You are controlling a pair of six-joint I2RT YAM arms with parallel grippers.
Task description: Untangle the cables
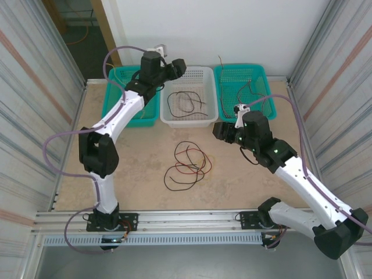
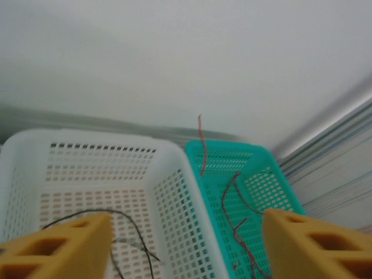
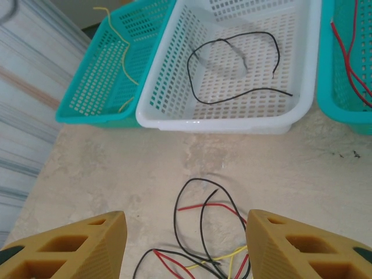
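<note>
Near: a tangle of red, black and yellow cables [image 1: 187, 164] lies on the table [image 1: 133, 174]. The right gripper [image 1: 222, 131] hovers just beside it, jaws apart and empty. Far: the left gripper [image 1: 178, 66], jaws released and empty, hangs over the white basket [image 1: 192, 120], which holds a black cable [image 1: 185, 102].

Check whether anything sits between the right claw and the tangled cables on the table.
Nothing visible does. The right claw is open and aimed at the tangled cables, which lie on the bare table straight ahead of it. The white basket stands beyond them, out of the path.
</note>
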